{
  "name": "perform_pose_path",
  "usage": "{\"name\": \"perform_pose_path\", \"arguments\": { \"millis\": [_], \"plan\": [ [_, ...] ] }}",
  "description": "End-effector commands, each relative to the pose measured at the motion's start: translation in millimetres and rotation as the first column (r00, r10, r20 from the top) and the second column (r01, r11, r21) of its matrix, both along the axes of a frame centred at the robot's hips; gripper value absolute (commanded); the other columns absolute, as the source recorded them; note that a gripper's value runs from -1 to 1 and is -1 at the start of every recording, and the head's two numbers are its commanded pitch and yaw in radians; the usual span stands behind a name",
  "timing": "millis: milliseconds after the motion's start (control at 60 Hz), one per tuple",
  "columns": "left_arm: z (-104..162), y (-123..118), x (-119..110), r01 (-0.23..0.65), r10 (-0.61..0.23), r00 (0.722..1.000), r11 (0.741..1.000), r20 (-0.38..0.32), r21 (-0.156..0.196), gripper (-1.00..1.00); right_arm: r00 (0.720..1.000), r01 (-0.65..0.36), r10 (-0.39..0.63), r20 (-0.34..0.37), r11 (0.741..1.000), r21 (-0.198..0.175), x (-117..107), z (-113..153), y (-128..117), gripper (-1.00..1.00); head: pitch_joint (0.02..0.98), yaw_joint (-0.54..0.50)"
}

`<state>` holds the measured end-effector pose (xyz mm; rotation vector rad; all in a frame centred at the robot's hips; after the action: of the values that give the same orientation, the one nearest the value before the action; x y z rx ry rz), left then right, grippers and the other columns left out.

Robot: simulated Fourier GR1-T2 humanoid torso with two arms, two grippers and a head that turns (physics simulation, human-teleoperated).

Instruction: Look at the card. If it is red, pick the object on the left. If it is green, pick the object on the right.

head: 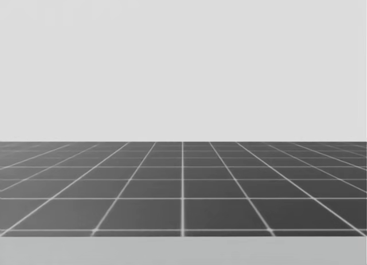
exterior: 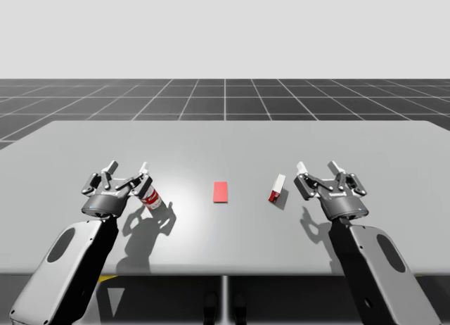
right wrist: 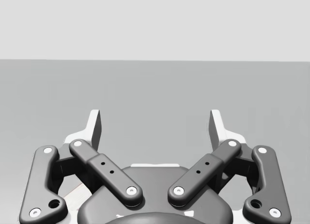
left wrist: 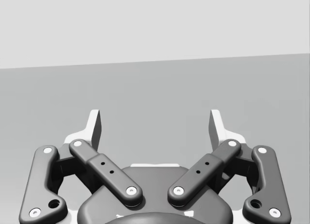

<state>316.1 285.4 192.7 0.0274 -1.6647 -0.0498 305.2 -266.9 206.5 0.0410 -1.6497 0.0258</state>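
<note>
A flat red card lies in the middle of the grey table. To its left a small red and white can stands tilted. To the card's right stands a small red and white box. My left gripper is open just left of the can, its right fingertip over the can's top. My right gripper is open just right of the box. In the left wrist view my left gripper has nothing between its fingers. In the right wrist view my right gripper is likewise open over bare table.
A dark gridded floor stretches beyond the table's far edge. Wide table surface lies behind the objects.
</note>
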Motion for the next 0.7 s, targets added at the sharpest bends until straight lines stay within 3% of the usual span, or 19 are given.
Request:
{"name": "perform_pose_path", "arguments": {
  "millis": [17, 150, 250, 700],
  "plan": [
    [-0.7, -0.7, 0.2, 0.001, -0.001, 1.0, 1.0, -0.002, 0.002, -1.0, 0.999, 0.034, -0.034, -0.001, 0.999, 0.003, -1.4, -2.0, 1.0, -1.0, 0.09, 0.0],
    [-0.8, -1.0, 0.0, 0.004, -0.004, 1.0, 1.0, -0.003, 0.003, -1.0, 1.0, 0.011, -0.011, -0.001, 1.0, -0.025, 0.6, -2.4, 3.0, -1.0, 0.103, 0.0],
    [-0.6, -1.0, 0.0, 0.003, -0.003, 1.0, 1.0, -0.004, 0.002, -1.0, 1.0, 0.013, -0.013, -0.002, 1.0, -0.023, 0.6, -1.5, 2.8, -1.0, 0.139, 0.0],
    [-0.8, -1.7, 0.1, 0.009, -0.009, 1.0, 1.0, -0.002, 0.009, -1.0, 0.999, 0.037, -0.037, 0.0, 0.999, -0.012, 1.9, -0.5, 0.2, -1.0, 0.452, 0.0]
  ]
}}
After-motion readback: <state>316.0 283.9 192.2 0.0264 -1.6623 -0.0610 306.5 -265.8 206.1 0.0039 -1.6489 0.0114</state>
